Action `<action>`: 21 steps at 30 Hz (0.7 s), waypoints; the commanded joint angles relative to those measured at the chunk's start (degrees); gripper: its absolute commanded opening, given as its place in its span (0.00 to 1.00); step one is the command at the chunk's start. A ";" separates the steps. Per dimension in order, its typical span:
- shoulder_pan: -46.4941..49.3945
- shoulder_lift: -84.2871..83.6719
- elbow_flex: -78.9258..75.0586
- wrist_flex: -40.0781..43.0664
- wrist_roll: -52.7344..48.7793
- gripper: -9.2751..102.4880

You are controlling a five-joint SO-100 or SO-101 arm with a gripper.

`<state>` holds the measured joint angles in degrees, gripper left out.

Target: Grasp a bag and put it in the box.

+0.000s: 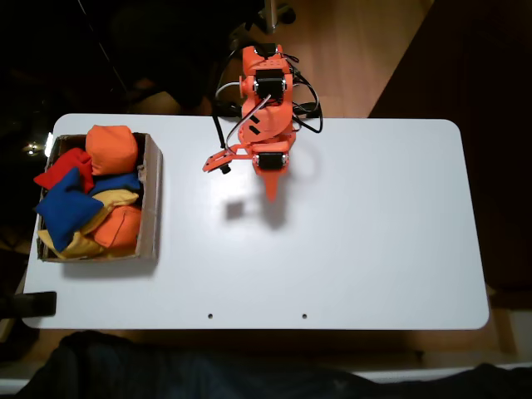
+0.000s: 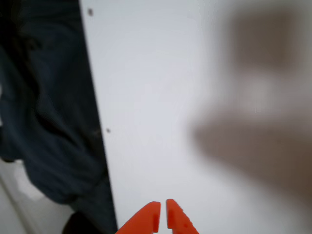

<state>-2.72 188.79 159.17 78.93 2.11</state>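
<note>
The blue bag [image 1: 66,208] is lying in the box [image 1: 152,195] on top of the other beanbags. The hand [image 2: 162,214] is hanging over the bare worktop [image 1: 374,233], tips pressed together, holding nothing. The bag is looking soft and light; pinching a corner seems best.

Blue bag [image 1: 65,208], brown box [image 1: 151,199], white table [image 1: 374,233].

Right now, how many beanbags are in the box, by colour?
Fixed view, bags piled in the box, some partly hidden, so the counts are what shows:
Orange bags: 2
Red bag: 1
Blue bags: 2 visible patches; may be one bag
Yellow bags: at least 1
Total: about 6
</note>
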 commanded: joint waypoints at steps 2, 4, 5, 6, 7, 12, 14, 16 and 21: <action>0.09 0.09 -0.09 1.58 -0.62 0.08; 0.09 0.09 0.00 1.67 -1.05 0.08; 0.18 0.09 0.00 1.67 -1.23 0.08; 0.18 0.09 0.00 1.67 -1.58 0.08; 0.18 0.09 0.09 1.67 -1.93 0.08; 0.18 0.09 1.76 0.88 -3.34 0.08; 0.18 0.09 2.72 0.35 -3.69 0.08; 0.18 0.09 3.60 -0.09 -3.60 0.08; 0.18 0.09 6.33 -0.79 -3.78 0.08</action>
<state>-2.72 188.53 165.06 78.84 -1.23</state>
